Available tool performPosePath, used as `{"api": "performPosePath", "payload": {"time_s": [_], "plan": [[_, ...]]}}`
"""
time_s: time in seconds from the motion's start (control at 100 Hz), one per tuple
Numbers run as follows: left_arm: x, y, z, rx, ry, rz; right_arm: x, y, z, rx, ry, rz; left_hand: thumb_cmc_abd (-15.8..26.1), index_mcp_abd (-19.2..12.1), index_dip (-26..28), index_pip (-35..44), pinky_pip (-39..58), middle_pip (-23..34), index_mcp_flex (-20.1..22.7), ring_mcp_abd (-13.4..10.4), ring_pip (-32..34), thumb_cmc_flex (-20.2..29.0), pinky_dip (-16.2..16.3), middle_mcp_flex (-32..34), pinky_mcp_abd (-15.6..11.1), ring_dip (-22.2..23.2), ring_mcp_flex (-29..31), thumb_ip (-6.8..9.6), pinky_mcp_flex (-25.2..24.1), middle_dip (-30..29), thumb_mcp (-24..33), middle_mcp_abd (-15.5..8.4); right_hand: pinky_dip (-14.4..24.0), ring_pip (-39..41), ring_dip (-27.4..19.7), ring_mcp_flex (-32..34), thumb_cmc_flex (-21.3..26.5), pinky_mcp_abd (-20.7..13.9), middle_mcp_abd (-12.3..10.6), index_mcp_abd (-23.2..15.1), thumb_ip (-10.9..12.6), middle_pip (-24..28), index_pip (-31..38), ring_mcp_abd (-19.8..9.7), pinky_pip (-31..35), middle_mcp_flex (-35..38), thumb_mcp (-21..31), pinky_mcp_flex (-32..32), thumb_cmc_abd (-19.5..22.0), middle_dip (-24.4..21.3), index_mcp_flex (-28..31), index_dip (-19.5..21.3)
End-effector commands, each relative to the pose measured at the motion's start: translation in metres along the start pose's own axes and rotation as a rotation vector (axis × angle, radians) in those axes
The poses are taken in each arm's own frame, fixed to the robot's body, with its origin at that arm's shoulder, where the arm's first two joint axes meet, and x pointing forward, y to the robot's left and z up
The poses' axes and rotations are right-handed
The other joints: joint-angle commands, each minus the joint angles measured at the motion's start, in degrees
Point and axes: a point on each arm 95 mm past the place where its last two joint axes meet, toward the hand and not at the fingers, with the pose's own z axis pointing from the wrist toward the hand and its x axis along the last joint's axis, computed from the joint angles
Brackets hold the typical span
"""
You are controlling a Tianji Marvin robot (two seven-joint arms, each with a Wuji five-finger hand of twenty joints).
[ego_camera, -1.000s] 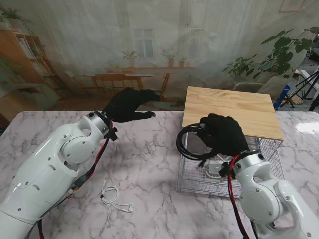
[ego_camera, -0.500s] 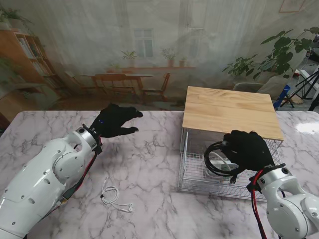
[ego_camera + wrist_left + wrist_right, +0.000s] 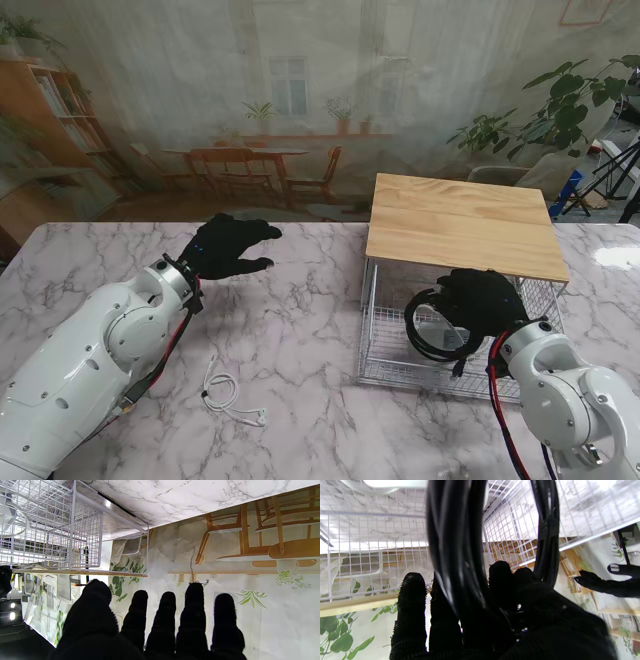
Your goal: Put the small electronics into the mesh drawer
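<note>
The marble bench (image 3: 300, 330) carries a mesh drawer (image 3: 385, 340) pulled out from under a wooden top (image 3: 460, 225), and the right hand (image 3: 480, 300) hangs over the drawer's open basket with its fingers (image 3: 411, 590) clenched round a black cable coil (image 3: 432, 330). The coil dangles from the grip on the side toward the other arm, its loop standing roughly on edge with the long axis running across the drawer, the lower arc down inside the wire walls; whether it touches the floor of the basket I cannot tell. Something white already lies in the drawer beyond the fingertips, too unclear to name. The left hand (image 3: 228, 246) floats well apart over bare bench, fingers (image 3: 167, 610) spread and holding nothing. A white earphone cable (image 3: 228, 395) lies on the bench, nearer to me than that hand, not yet loaded. The risk, as I judge it: if released while upright, the springy coil could lean on the front rail and hang over it, or snag the mesh.
</note>
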Motion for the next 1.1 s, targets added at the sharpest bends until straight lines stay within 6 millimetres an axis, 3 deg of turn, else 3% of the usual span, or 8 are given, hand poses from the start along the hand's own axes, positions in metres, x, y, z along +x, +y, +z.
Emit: {"api": "performPosePath", "payload": {"time_s": [0.0, 0.37, 0.85, 1.0, 1.09], "plan": [[-0.001, 0.003, -0.001, -0.012, -0.004, -0.003, -0.003, -0.007, 0.005, 0.028, -0.014, -0.006, 2.35, 1.17, -0.78, -1.01, -1.97, -0.63, -1.08, -0.31, -1.14, -1.29, 0.65, -1.34, 1.93, 0.58, -0.77, -1.56, -0.96, -0.34, -0.52, -0.03, 0.71, 3.63, 1.49, -0.39, 1.15, -0.80, -0.36, -3.46, -0.31, -0.74, 0.39, -1.03, 0.61, 0.88, 4.68, -0.03, 0.40, 0.84, 2.95, 1.36], [-0.003, 0.005, -0.003, -0.019, -0.013, -0.010, -0.006, -0.004, 0.030, 0.070, 0.052, -0.162, 2.47, 1.17, -0.73, -0.99, -2.14, -0.57, -0.98, -0.23, -1.07, -1.21, 0.94, -1.30, 1.99, 0.77, -0.70, -1.55, -1.03, -0.21, -0.51, -0.08, 0.57, 3.19, 1.24, -0.86, 0.92, -1.39, -1.15, -5.71, -0.32, -1.71, 0.33, -1.79, 0.06, 0.69, 3.45, -0.63, 1.01, 1.09, 2.07, 1.39], [-0.004, 0.007, -0.005, -0.025, -0.020, -0.010, -0.007, 0.020, 0.026, 0.002, 0.089, -0.195, 2.59, 1.23, -0.71, -0.96, -2.23, -0.66, -0.94, -0.30, -1.30, -1.19, 1.22, -1.63, 1.93, 0.77, -1.17, -1.56, -1.04, -0.21, -0.51, -0.03, 0.73, 3.67, 1.47, -0.57, 0.71, -1.52, -1.64, -6.38, -0.27, -2.17, 0.48, -2.33, 0.05, 1.32, 3.20, -0.05, 0.96, 1.67, 2.04, 1.29], [-0.005, 0.008, -0.005, -0.019, -0.023, -0.009, -0.011, 0.024, 0.028, -0.025, 0.097, -0.197, 2.86, 1.47, -0.61, -0.86, -2.36, -2.80, -1.03, -0.48, -2.00, -1.19, 1.21, -7.80, 0.81, 0.52, -3.65, -1.59, -1.22, -1.07, -0.52, 1.11, 0.74, 3.84, 1.56, -0.57, 0.63, -1.77, -1.76, -6.68, -0.26, -2.25, 0.51, -2.45, 0.01, 1.42, 3.03, 0.22, 0.96, 1.85, 1.97, 1.37], [-0.006, 0.008, -0.006, -0.016, -0.026, -0.009, -0.011, 0.027, 0.030, -0.019, 0.099, -0.197, 2.92, 1.52, -0.52, -0.74, -2.56, -2.94, -0.99, -0.45, -1.92, -1.13, 1.12, -8.30, 0.61, 0.50, -4.03, -1.61, -1.36, -1.39, -0.51, 1.18, 0.70, 3.84, 1.58, -0.63, 0.68, -1.81, -1.77, -6.64, -0.22, -2.27, 0.49, -2.45, -0.14, 1.47, 3.04, 0.05, 1.02, 1.94, 2.01, 1.35]]}}
